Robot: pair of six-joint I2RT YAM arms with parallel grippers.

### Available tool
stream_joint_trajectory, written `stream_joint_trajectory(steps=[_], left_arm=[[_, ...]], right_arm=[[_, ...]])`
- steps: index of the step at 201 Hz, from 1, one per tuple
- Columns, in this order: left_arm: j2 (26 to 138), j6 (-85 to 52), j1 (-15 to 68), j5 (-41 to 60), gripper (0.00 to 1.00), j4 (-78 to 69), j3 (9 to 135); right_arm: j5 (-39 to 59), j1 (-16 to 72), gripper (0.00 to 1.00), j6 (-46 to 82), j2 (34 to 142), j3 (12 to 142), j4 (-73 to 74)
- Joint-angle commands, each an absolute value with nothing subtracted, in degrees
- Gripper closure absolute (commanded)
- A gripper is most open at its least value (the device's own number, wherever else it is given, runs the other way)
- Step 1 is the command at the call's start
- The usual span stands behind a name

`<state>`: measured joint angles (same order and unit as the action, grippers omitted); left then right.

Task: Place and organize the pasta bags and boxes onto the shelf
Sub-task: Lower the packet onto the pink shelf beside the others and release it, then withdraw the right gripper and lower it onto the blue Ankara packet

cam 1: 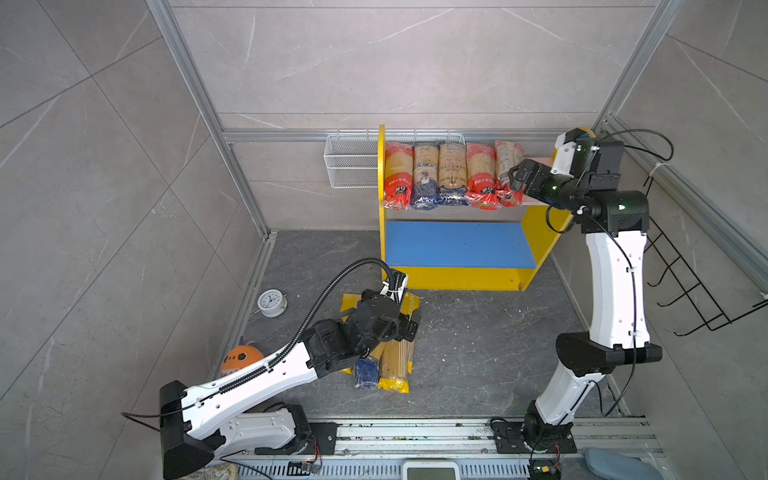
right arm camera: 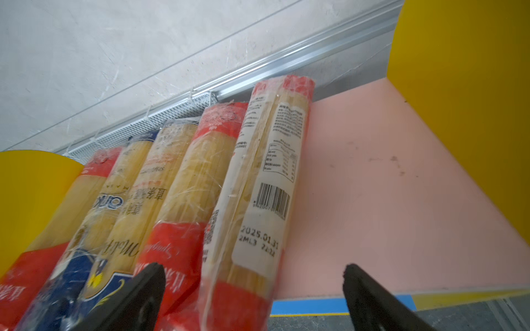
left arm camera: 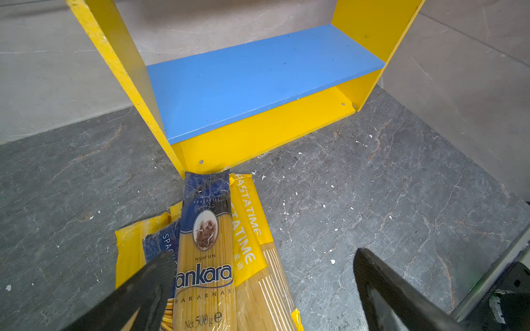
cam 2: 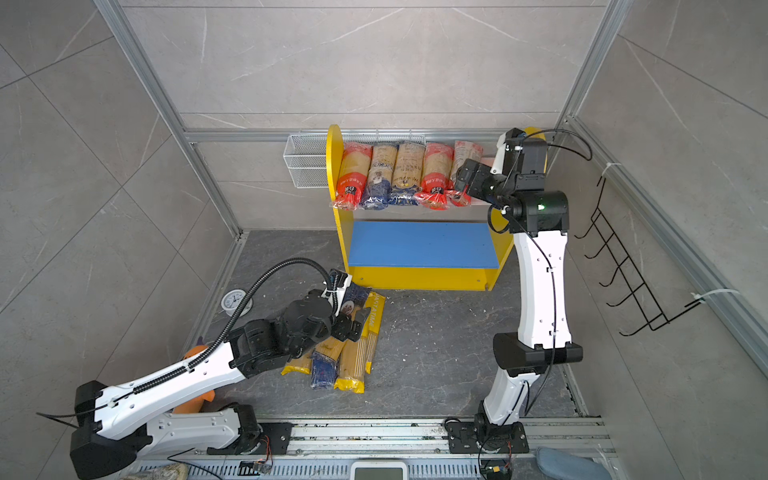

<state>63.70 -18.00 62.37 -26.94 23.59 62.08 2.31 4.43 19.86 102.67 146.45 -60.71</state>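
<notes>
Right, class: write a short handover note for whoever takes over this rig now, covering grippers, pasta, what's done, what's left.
Left gripper: open, over the floor pile by the shelf, Ankara pack on top.
Right gripper: open, at the end pack on the pink upper board.
Done: five packs lie side by side there.
Left: shelve the floor pile; the blue lower board is bare.

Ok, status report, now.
Left gripper open over floor pile. Right gripper open by top board, five packs shelved. Blue board bare, nothing blocking.
</notes>
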Motion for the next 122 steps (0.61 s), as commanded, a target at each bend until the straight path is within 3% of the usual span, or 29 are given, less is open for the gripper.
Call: stream_joint_trajectory(steps=[1,58,122], left_arm=[[59.71,-19.71,62.29,-28.17,0.00,22.80,60.63],[50.36,-23.03,62.31,-29.90,0.00,26.68,55.42],[38.17,-28.91,62.30,-31.85,0.00,34.57,50.97]], right_arm=[[0.46,5.03,0.00,18.22,98.35,144.34,-63.75],[-2.11,12.13,0.00,20.61,78.59,114.25,-57.69],[-5.15,27.70,0.00,27.83,63.24,84.17,-54.42]])
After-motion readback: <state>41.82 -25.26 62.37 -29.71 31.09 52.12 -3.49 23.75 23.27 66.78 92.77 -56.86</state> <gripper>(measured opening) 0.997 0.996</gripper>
